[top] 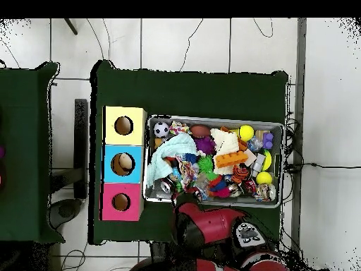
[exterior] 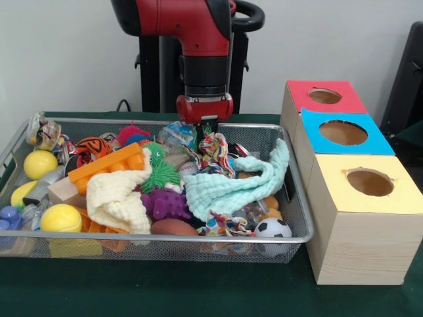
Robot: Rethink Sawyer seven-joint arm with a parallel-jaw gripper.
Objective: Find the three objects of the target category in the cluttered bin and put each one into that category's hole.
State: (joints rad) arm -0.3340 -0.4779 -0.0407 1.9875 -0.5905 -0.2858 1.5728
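The wire mesh bin (exterior: 165, 239) is full of toys; it also shows in the overhead view (top: 211, 118). My gripper (exterior: 206, 127) hangs over the bin's far middle, right above a bunched heart-printed cloth (exterior: 215, 148), which also shows in the overhead view (top: 187, 169). I cannot tell whether they touch. The arm hides the gripper in the overhead view. A second printed cloth (exterior: 225, 224) lies at the bin's near edge beside a small football (exterior: 272, 228). I cannot make out a third. The yellow-faced box's hole (exterior: 370, 181) is to the right of the bin, also seen from overhead (top: 123, 125).
A mint-green cloth (exterior: 238, 185) and a cream-yellow cloth (exterior: 119, 198) drape over the toys. Yellow balls (exterior: 61, 218), an orange brick (exterior: 106, 165) and a purple spiky toy (exterior: 165, 203) lie among them. The blue-faced box (exterior: 344, 132) and the red-faced box (exterior: 324, 96) stand behind the yellow-faced one.
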